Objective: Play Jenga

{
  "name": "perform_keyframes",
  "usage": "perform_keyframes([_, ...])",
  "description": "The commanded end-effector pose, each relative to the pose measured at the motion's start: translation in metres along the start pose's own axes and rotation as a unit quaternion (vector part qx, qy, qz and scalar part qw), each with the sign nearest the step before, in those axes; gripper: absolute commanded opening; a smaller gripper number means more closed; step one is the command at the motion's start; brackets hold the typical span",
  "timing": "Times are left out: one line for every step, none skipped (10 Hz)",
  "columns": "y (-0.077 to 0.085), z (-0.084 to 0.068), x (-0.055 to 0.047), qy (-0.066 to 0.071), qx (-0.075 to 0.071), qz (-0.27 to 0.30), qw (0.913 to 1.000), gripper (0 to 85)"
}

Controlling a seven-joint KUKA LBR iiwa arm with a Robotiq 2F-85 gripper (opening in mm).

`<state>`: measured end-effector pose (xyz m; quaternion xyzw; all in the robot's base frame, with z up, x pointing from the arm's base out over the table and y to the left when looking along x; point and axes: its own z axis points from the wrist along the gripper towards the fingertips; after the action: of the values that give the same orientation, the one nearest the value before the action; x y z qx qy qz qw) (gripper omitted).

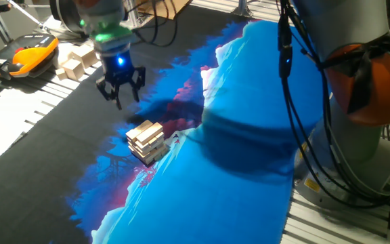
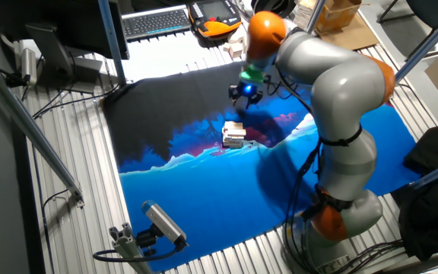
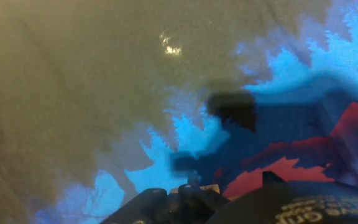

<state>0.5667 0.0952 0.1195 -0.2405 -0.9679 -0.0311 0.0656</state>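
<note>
closest to you in one fixed view is the blue printed cloth (image 1: 235, 176) that covers most of the table, going black toward the far side. on it, right about where the blue and red print meets the black, sits your jenga tower (image 1: 145, 141), a low stack of pale wooden blocks in crosswise layers, a bit askew. from that side its top blocks run their long axis toward the upper right, the layer under them crosses that, and one corner of the stack points down toward you.

your gripper (image 1: 120, 88) hangs above the black part of the cloth, a little beyond the tower and not touching it. fingers point down and look spread apart with nothing between them. nothing sits between it and the stack.

around the edges: loose chunky wooden blocks (image 1: 78, 62) on the bare table past the cloth, an orange-and-black pendant (image 1: 32, 54) next to them, and a keyboard (image 2: 157, 20) farther off in the other fixed view.

hand view mostly shows cloth, just a bit of the tower in it at the bottom edge.
</note>
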Motion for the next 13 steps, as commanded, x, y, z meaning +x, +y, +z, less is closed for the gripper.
perform_keyframes([0.001, 0.002, 0.001, 0.001, 0.003, -0.007, 1.0000, 51.0])
perform_keyframes([0.002, 0.005, 0.002, 0.002, -0.001, -0.008, 1.0000, 51.0])
perform_keyframes([0.004, 0.010, 0.004, 0.001, -0.001, -0.010, 1.0000, 51.0])
perform_keyframes([0.006, 0.017, 0.006, 0.000, -0.004, -0.010, 0.9999, 51.0])
perform_keyframes([0.009, 0.026, 0.008, -0.005, -0.006, -0.009, 0.9999, 51.0])
perform_keyframes([0.010, 0.033, 0.010, -0.012, -0.005, -0.010, 0.9999, 51.0])
perform_keyframes([0.011, 0.038, 0.011, -0.014, -0.006, -0.012, 0.9998, 51.0])
perform_keyframes([0.012, 0.039, 0.011, -0.015, -0.003, -0.015, 0.9998, 51.0])
perform_keyframes([0.012, 0.039, 0.011, -0.015, -0.001, -0.019, 0.9997, 51.0])
perform_keyframes([0.012, 0.040, 0.012, -0.018, 0.003, -0.025, 0.9995, 51.0])
perform_keyframes([0.012, 0.041, 0.012, -0.017, 0.003, -0.027, 0.9995, 51.0])
perform_keyframes([0.012, 0.041, 0.013, -0.016, 0.002, -0.024, 0.9996, 51.0])
perform_keyframes([0.011, 0.035, 0.012, -0.011, 0.008, -0.023, 0.9996, 51.0])
